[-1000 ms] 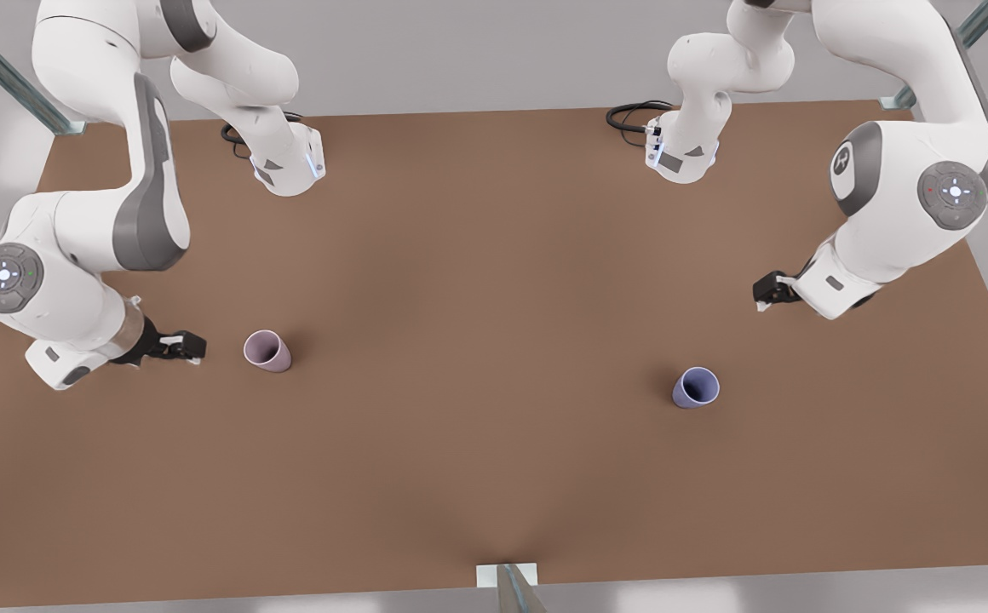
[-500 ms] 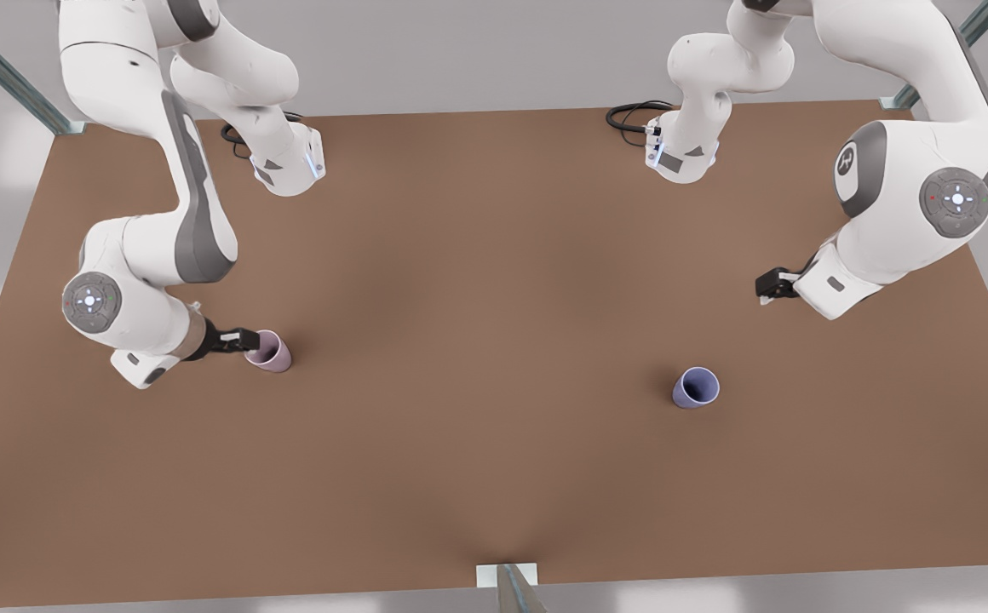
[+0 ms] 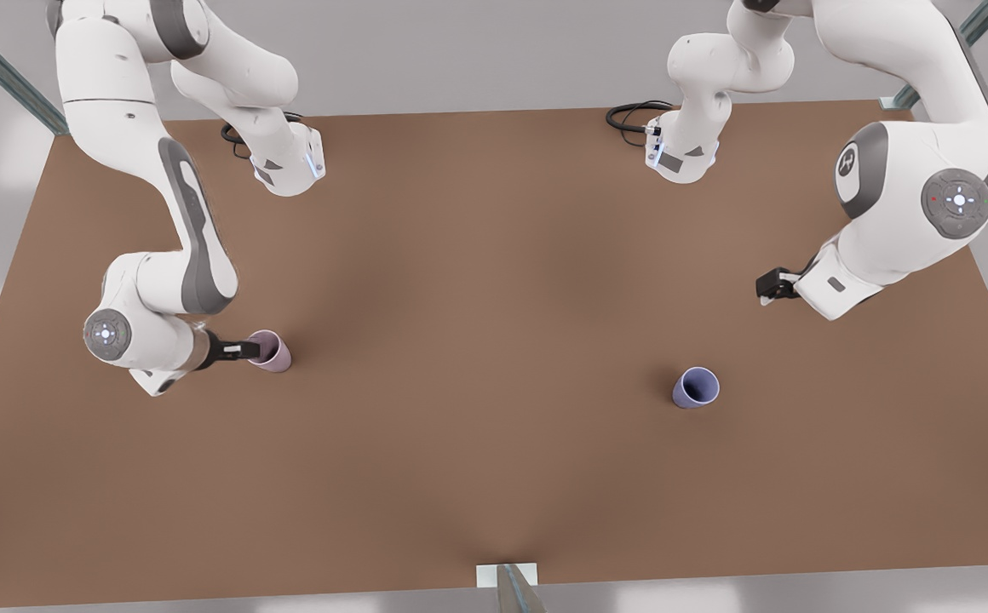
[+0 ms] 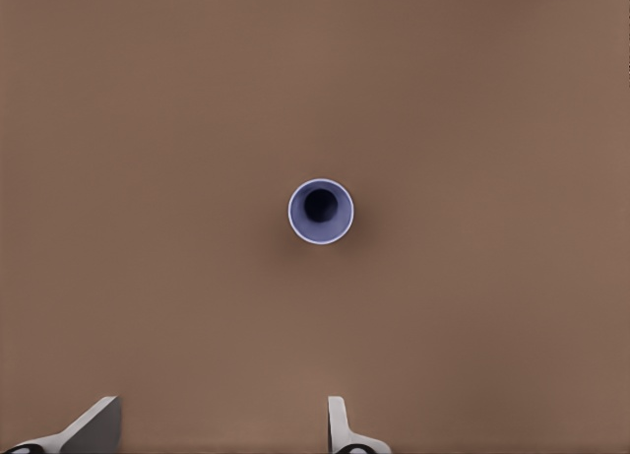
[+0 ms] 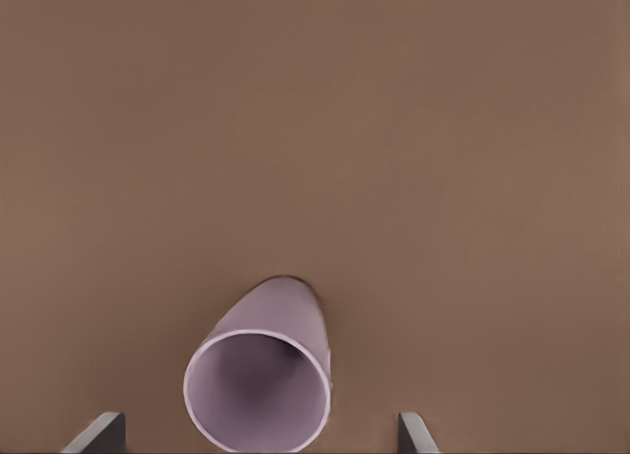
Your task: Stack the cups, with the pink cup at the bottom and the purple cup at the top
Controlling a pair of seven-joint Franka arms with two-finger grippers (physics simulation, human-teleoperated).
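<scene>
The right pincer [image 3: 249, 349] was wide open at the pink cup [image 3: 270, 350], which stood on the brown surface [image 3: 477, 340]. The left pincer [image 3: 768, 286] hung open, well apart from the purple cup [image 3: 696, 387].

A plain brown table [image 3: 494, 281] spreads wide under soft, even light. Behind its far edge rises a pale grey wall [image 3: 477, 51]. Slanted metal struts [image 3: 0, 72] stand at both far corners, and another strut [image 3: 511, 587] meets the near edge.
</scene>
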